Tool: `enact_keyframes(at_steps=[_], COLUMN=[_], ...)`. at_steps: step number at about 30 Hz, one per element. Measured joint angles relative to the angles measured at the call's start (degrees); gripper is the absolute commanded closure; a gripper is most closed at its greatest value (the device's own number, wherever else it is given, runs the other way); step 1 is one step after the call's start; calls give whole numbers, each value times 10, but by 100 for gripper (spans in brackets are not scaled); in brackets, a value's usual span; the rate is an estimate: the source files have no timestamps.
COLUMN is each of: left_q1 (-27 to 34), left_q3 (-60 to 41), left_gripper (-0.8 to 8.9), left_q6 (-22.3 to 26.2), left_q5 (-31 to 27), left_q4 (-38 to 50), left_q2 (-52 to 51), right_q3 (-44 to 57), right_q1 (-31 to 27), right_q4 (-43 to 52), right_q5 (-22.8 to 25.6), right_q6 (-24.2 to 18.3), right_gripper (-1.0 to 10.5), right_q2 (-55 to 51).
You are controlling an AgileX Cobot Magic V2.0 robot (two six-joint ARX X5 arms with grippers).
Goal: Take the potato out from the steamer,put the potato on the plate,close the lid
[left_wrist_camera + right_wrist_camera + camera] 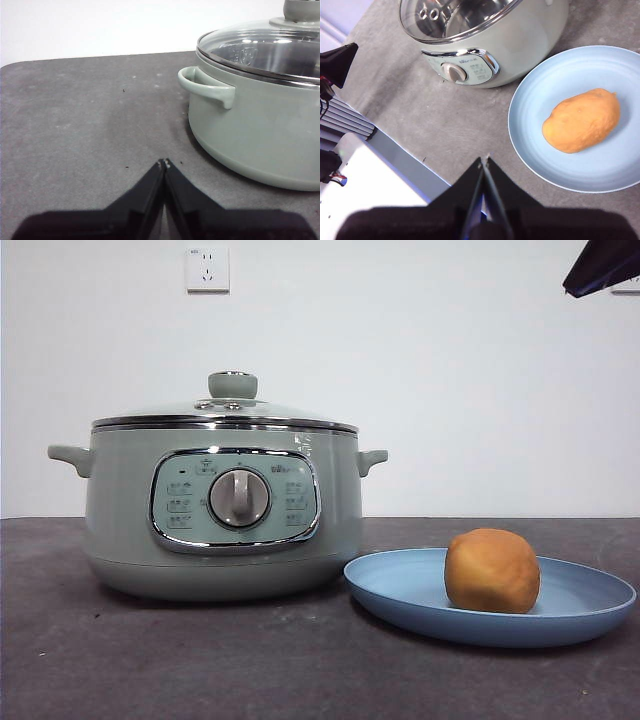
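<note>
I see a wall socket (207, 269) above the desk (200, 660); the lid (226, 415) sits on the steamer (225, 530), the potato (492, 570) lies on the plate (400, 590) beside it; both grippers' fingers pressed together, empty: left gripper (164, 162), right gripper (484, 161)

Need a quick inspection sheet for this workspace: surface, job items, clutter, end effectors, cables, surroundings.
Surface: dark grey table, a few specks.
Job items: potato lies on the blue plate; lid sits closed on the steamer.
Clutter: nothing seen.
End effectors: left end effector shut, empty, beside the steamer; right end effector shut, empty, above the table near the plate.
Cables: wires at the table's edge.
Surroundings: white wall, wall socket.
</note>
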State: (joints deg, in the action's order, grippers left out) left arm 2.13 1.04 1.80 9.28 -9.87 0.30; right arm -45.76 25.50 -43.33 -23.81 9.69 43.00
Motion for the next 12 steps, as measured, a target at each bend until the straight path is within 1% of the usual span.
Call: enact_keyframes(at_steps=[12], left_q1=[0], left_q3=[0], left_gripper=[817], left_q6=[0], left_q5=[0], left_q4=[0], left_q2=[0], right_q3=[0], right_q1=[-2], right_q4=[0], right_q5=[3], right_q6=[0], right_gripper=[946], right_q2=[-3])
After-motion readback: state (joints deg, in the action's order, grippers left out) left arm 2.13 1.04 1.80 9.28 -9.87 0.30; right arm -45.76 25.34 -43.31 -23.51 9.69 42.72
